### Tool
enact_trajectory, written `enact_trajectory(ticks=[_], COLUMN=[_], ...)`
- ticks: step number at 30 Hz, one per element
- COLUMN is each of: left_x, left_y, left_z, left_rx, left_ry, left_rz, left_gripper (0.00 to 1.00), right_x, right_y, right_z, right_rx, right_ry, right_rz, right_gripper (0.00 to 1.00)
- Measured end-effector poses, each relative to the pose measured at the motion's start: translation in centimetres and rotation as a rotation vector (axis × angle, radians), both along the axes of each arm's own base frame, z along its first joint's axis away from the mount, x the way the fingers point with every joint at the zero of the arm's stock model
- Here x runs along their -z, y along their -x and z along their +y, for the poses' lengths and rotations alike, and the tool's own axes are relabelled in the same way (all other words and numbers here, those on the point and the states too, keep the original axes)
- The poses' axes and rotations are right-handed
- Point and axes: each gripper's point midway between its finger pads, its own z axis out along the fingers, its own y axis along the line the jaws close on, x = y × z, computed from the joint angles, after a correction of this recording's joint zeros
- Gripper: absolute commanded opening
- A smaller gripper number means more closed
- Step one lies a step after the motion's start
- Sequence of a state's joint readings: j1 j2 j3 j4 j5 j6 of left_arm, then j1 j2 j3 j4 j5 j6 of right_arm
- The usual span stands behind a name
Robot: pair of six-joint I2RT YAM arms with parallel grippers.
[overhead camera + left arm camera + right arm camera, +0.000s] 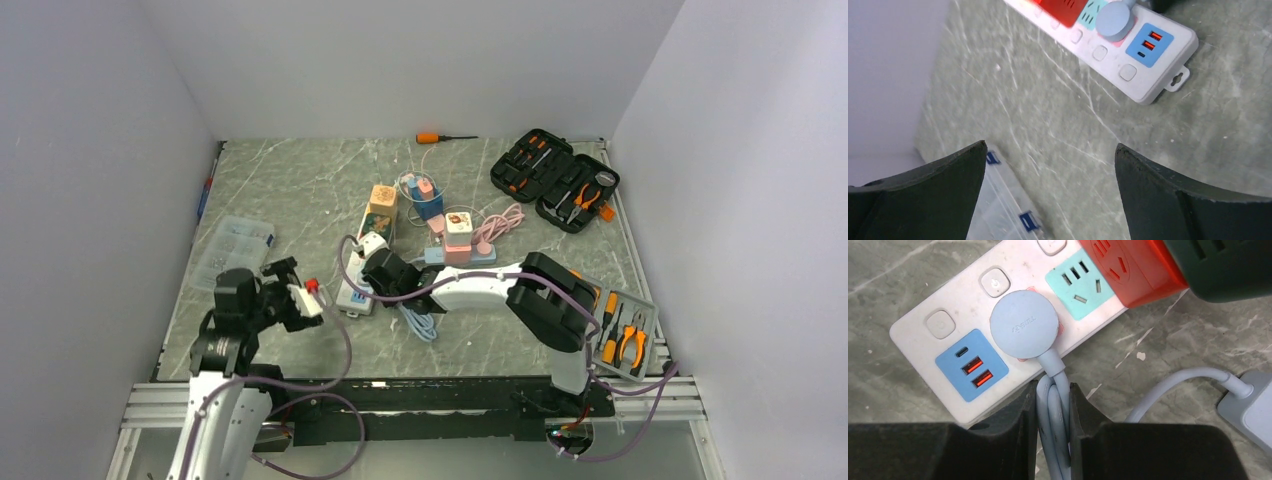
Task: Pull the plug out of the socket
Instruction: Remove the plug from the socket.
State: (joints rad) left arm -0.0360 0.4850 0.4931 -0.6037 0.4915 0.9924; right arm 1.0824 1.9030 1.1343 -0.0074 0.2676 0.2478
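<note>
A round pale-blue plug [1023, 324] sits in a white power strip [913, 322] with a blue USB panel and a red adapter. My right gripper [1053, 392] is shut on the plug's doubled blue cable [1054, 410] just below the plug. In the top view the right gripper [385, 272] is at the strip's near end [353, 296]. My left gripper [1050, 160] is open and empty above the table, left of the strip [1143, 75]; in the top view it [300, 290] hovers beside the strip's near end. The plug also shows in the left wrist view [1115, 20].
A clear plastic organiser box [232, 245] lies at the left, also under my left gripper [1003, 210]. More adapters and a second strip [455, 245] lie behind. An open black tool case [555, 178] and a plier tray [625, 335] lie at the right, a screwdriver at the back middle.
</note>
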Motion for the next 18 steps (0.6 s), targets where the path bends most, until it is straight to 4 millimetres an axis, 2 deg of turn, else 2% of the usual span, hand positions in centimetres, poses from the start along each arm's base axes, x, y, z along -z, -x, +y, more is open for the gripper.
enact_trajectory(ticks=[3, 11, 18], left_x=[0.1, 2.4, 3.5], left_y=[0.7, 2.2, 2.1], left_z=[-0.9, -2.8, -3.7], left_rx=[0.099, 0.289, 0.382], left_ry=[-0.035, -0.092, -0.141], left_rz=[-0.12, -0.267, -0.365], left_gripper=[0.99, 0.99, 0.99], right_x=[-0.7, -3.9, -4.9], right_y=[0.0, -0.2, -0.1], right_z=[-0.1, 0.2, 0.6], right_rx=[0.001, 0.008, 0.001], right_ry=[-0.03, -0.145, -0.182], right_rz=[0.032, 0.078, 0.101], right_gripper=[0.0, 0.0, 0.0])
